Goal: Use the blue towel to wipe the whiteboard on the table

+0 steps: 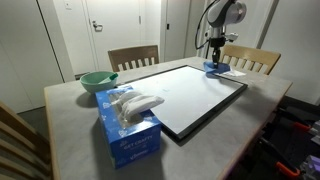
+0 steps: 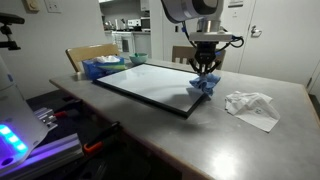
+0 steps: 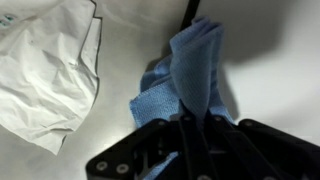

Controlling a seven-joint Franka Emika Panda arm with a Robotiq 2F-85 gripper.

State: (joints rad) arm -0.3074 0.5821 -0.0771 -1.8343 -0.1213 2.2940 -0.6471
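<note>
The gripper [image 3: 193, 122] comes in from the bottom of the wrist view. Its jaws are clenched on a bunched fold of the blue towel [image 3: 185, 85], which rises as a ridge between them. The rest of the cloth spreads flat below and to the left of that fold.

In an exterior view the gripper [image 2: 204, 72] points straight down at centre frame, and the towel [image 2: 203, 89] hangs from it in a small heap touching the surface. The heap sits at an edge of the whiteboard [image 2: 150, 82], right by its dark frame. Whether it lies on the white surface or partly on the table [image 2: 290, 115] I cannot tell.

Just to the right of the towel in that view lies a crumpled white tissue [image 2: 252, 105], apart from the cloth. It fills the upper left of the wrist view.

In an exterior view the gripper [image 1: 213, 62] and towel [image 1: 214, 69] are at the upper right. The whiteboard [image 1: 190, 92] runs down toward frame centre. A blue tissue box [image 1: 130, 135] stands in the lower foreground and a green bowl [image 1: 97, 80] sits at the left. Two wooden chairs [image 1: 133, 57] stand behind the table.
</note>
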